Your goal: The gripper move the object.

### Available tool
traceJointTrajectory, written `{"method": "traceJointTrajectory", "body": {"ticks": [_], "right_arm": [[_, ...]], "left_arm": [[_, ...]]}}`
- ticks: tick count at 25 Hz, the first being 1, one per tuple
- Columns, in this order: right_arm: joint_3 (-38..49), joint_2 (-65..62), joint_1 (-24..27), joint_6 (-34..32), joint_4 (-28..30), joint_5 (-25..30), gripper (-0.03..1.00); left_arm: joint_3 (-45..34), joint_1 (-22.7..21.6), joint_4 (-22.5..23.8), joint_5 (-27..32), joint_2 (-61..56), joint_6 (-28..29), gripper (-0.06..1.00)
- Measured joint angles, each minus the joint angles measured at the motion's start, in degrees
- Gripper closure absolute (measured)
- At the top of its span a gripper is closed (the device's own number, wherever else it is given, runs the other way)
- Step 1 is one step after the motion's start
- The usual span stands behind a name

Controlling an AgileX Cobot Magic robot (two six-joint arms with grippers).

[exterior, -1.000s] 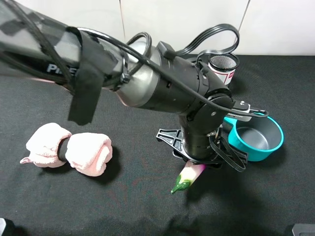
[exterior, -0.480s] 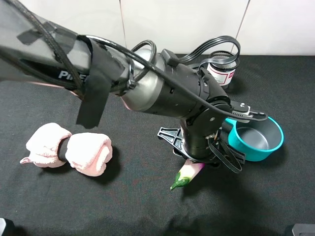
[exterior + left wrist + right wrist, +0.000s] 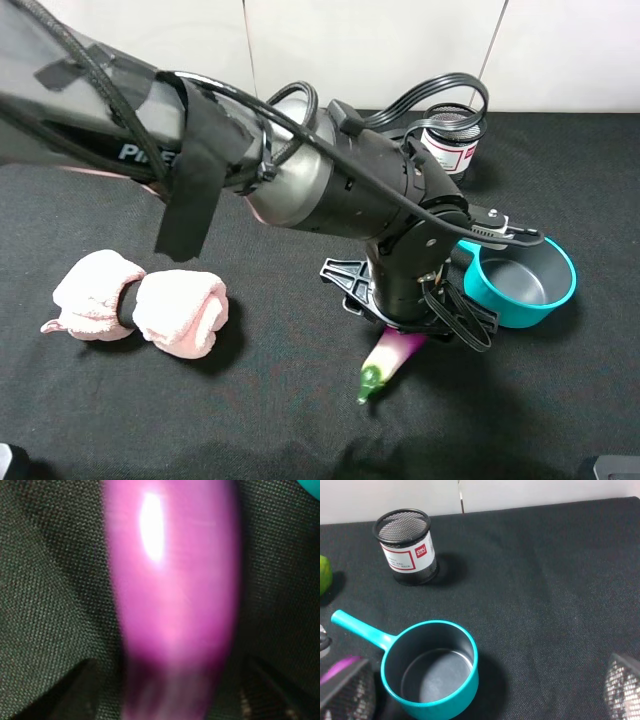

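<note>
The eggplant (image 3: 392,357) lies on the black cloth, its green stem (image 3: 368,383) pointing toward the front edge. Its purple body runs under my left gripper (image 3: 405,322), which hangs straight down over it and hides the fingers in the high view. In the left wrist view the blurred purple eggplant (image 3: 172,595) fills the frame between two dark fingertips (image 3: 82,687) that stand apart at its sides. A purple sliver of the eggplant (image 3: 337,666) shows in the right wrist view. My right gripper (image 3: 485,700) is open and empty, back from the pan.
A teal pan (image 3: 560,292) with a grey inside sits just right of the left gripper, also in the right wrist view (image 3: 470,652). A black mesh pen cup (image 3: 452,140) stands behind it. A pink rolled towel (image 3: 140,305) lies at the left. A green lime (image 3: 322,575) is partly visible.
The left arm shifted only slightly and is still. The eggplant has slid out a little from under the gripper, toward the front right, and more of it shows now.
</note>
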State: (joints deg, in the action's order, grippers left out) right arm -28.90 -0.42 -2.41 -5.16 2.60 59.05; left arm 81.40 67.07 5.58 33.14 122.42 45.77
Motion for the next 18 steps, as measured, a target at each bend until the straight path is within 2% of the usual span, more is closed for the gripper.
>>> {"method": "traceJointTrajectory", "body": {"ticks": [5,18], "right_arm": [[0.0,0.0,0.0,0.0,0.0,0.0,0.27],[0.0,0.0,0.0,0.0,0.0,0.0,0.27]], "left_arm": [[0.0,0.0,0.1,0.0,0.0,0.0,0.22],[0.0,-0.1,-0.1,0.7,-0.8,0.0,0.21]]}}
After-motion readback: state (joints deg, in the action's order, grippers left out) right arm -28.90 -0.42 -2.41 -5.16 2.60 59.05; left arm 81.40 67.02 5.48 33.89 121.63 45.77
